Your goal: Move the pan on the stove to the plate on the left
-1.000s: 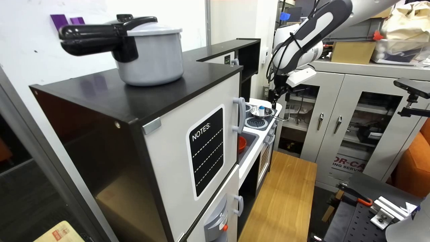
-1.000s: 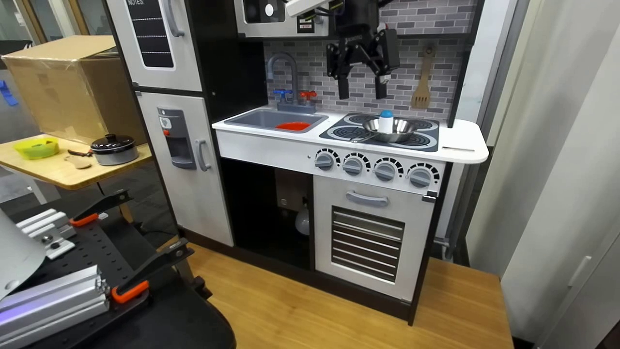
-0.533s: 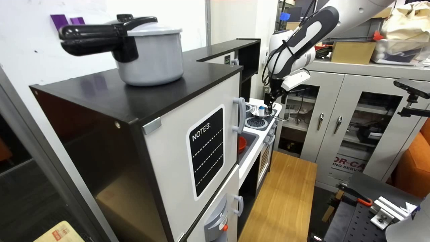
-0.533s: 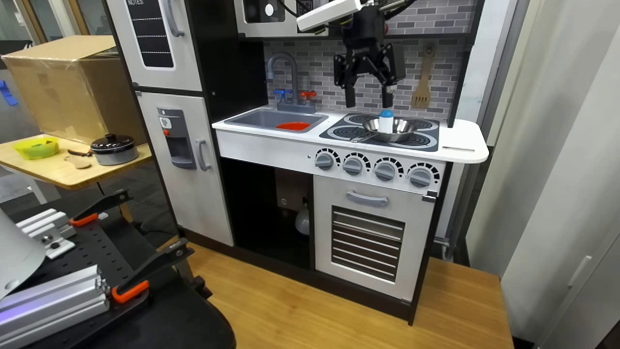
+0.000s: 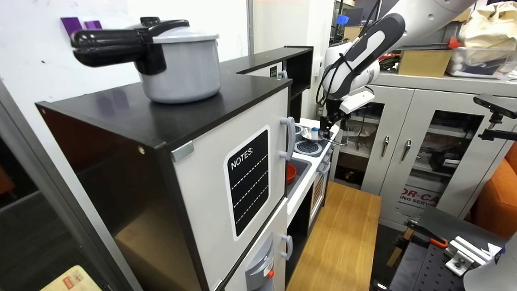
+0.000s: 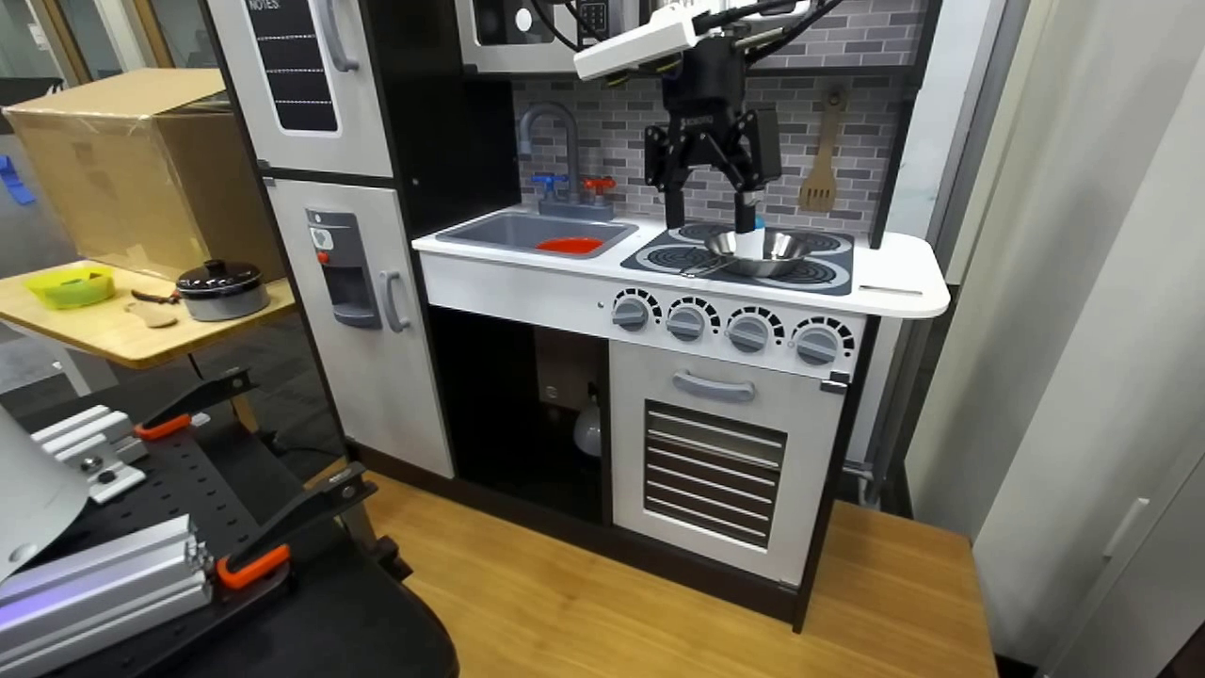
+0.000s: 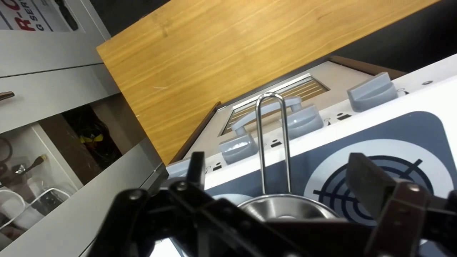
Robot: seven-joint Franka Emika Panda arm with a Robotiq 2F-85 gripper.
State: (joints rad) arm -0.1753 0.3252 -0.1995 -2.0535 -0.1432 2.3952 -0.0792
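The pan (image 6: 764, 267) sat on the stove (image 6: 841, 260), a white piece (image 6: 750, 247) with a blue top (image 5: 314, 129) standing inside it. Over its handle side hung the end effector (image 6: 710, 220), its fingers (image 7: 366, 181) spread and nothing held between them. In the wrist view the wire handle (image 7: 286, 148) appeared in the gap, so the alignment looked right for a squeeze across both wires; whether the tips hung low enough could not be told. The grasp called for a straight descent astride the handle, close to the pan itself, since a far hold on thin wire would probably let it pivot. One finger partly hid the blue top in an exterior view, and contact there could upset the piece. The lift was best kept low, level and slow toward the front left burner (image 6: 680, 257), presumably the plate meant, with an equally flat set-down.
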